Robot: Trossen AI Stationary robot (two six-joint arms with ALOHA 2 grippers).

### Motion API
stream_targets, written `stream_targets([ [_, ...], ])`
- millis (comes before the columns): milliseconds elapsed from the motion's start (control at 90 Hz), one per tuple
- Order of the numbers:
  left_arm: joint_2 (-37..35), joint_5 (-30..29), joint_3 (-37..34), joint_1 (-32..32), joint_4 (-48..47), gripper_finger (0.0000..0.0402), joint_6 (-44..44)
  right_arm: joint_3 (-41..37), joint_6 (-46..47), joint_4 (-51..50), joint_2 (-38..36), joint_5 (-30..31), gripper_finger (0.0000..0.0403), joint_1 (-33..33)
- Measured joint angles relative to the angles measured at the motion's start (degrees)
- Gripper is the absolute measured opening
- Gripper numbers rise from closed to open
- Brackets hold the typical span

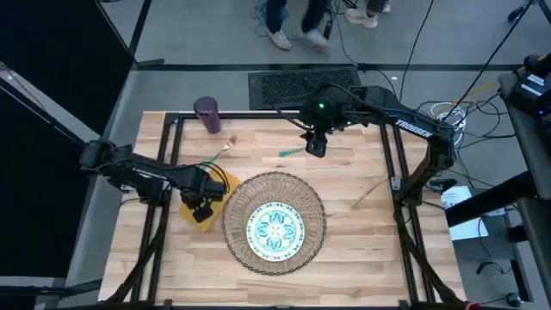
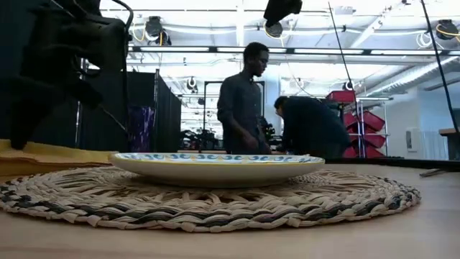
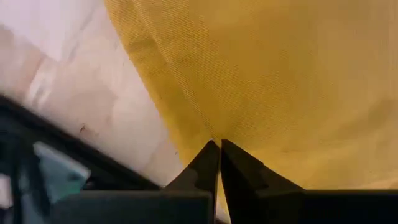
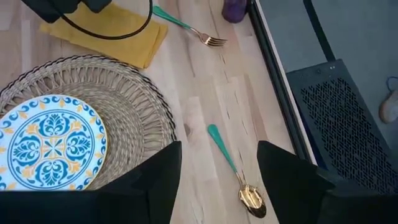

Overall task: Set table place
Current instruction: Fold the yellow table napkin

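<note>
Pinching the yellow napkin [image 1: 200,209] left of the placemat [image 1: 238,226], the left gripper's [image 1: 203,209] jaws sit together; lifting could drag the cloth crooked. Upper-centre, the right gripper [image 1: 316,148] hovers, jaws apart, over the spoon [image 4: 233,168], which may skid.

Floral plate [image 1: 276,229] centred on straw placemat [image 1: 244,199], napkin [image 1: 196,209] seemingly touching placemat

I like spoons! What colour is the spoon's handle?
The spoon has a teal handle and a gold bowl, clearest in the right wrist view.
</note>
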Motion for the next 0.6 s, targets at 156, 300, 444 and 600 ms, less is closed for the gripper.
stream_targets([
  [156,-1.1,-3.9,3.5,0.4,-2.9,0.0,0.9,0.0,-0.1,0.6,0.0,0.0,0.0196,0.0],
  [300,-1.3,-6.0,3.3,1.6,-4.9,0.0,1.3,0.0,-0.1,0.5,0.0,0.0,0.0196,0.0],
  [444,-1.3,-7.5,3.3,2.5,-5.4,0.0,1.3,0.0,-0.1,0.4,0.0,0.0,0.0196,0.0],
  [600,-0.8,-8.1,0.8,3.6,-5.1,0.0,1.1,0.0,0.2,-0.2,0.0,0.0,0.0196,0.0],
])
